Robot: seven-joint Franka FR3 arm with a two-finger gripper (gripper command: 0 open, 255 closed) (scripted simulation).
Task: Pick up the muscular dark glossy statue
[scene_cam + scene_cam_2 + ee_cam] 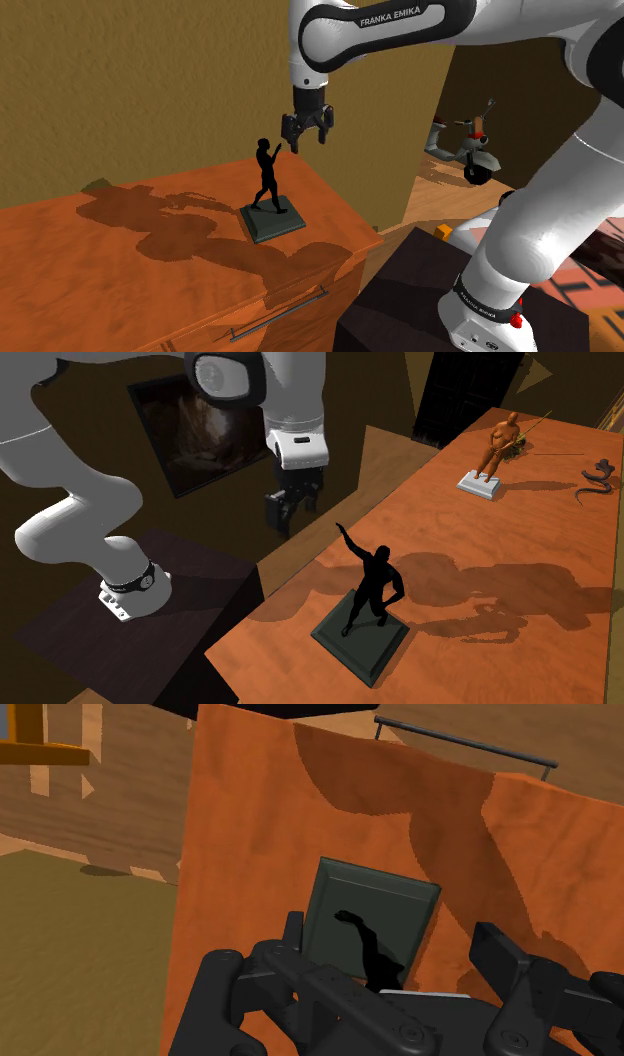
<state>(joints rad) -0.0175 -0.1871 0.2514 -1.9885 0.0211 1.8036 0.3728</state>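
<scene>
Black two-finger claw (308,140) hangs spread apart, empty. Glossy black muscular statue (267,178) stands upright on the orange-brown wooden counter (120,260), below the claw, toward the shoulder view's left.

Pincer (290,517) hangs nr black statue (372,587) on cabinet top (560,522)

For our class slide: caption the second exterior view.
Open gripper hovers above the black statue on the orange tabletop.

Statue (267,178) on dresser (100,270) near its corner, fingers (291,138) above, second statue (497,444) far along.
</scene>
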